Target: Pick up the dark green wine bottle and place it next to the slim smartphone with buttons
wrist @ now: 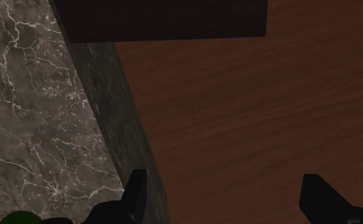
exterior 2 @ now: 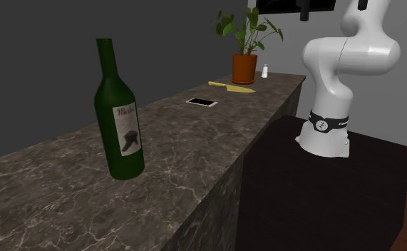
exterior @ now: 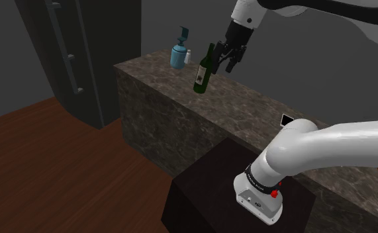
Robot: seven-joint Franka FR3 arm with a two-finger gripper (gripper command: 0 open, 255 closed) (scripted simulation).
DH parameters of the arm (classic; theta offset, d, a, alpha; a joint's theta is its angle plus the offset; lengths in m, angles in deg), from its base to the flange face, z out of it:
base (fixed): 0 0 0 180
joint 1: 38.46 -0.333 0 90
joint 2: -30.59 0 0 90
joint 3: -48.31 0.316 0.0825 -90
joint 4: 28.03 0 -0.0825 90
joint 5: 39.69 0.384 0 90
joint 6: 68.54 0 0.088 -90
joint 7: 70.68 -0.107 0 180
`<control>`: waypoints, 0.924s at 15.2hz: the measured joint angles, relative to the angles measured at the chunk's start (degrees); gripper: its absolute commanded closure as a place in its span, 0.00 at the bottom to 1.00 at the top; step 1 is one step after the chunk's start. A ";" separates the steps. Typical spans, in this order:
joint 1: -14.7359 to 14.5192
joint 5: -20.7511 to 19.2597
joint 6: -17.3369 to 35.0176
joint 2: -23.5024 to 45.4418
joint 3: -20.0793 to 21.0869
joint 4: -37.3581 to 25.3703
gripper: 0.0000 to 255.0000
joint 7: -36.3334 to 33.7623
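**Jaws wide open away from the bottle**

Starting on the shoulder view's left, we see a blue pump dispenser point(exterior: 179, 54) and a small white shaker point(exterior: 188, 57) on the dark veined stone surface point(exterior: 260, 106). Just right of them stands the dark green glass wine bottle with a pale label point(exterior: 204, 71). And there are the jaws, up away from the bottle, spread wide with nothing between them! From the wrist we see the two black fingers point(wrist: 135, 194) well apart, with the green bottle top point(wrist: 14, 218) outside them and the brown wooden floor point(wrist: 237, 114) beyond.

In the second exterior view the bottle is on the left. Further right lies the slim white smartphone point(exterior 2: 202, 102), well apart from it. Then come a yellow knife point(exterior 2: 232, 87), a leafy plant in an orange pot point(exterior 2: 244, 65) and the white arm point(exterior 2: 330, 71).
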 measured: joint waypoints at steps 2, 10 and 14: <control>0.16 -0.39 0.35 0.63 -0.44 -0.22 0.00 0.64; 2.09 -5.13 3.89 12.56 -6.77 -7.97 0.00 9.92; 2.72 -6.42 5.90 19.75 -9.69 -13.09 0.00 14.56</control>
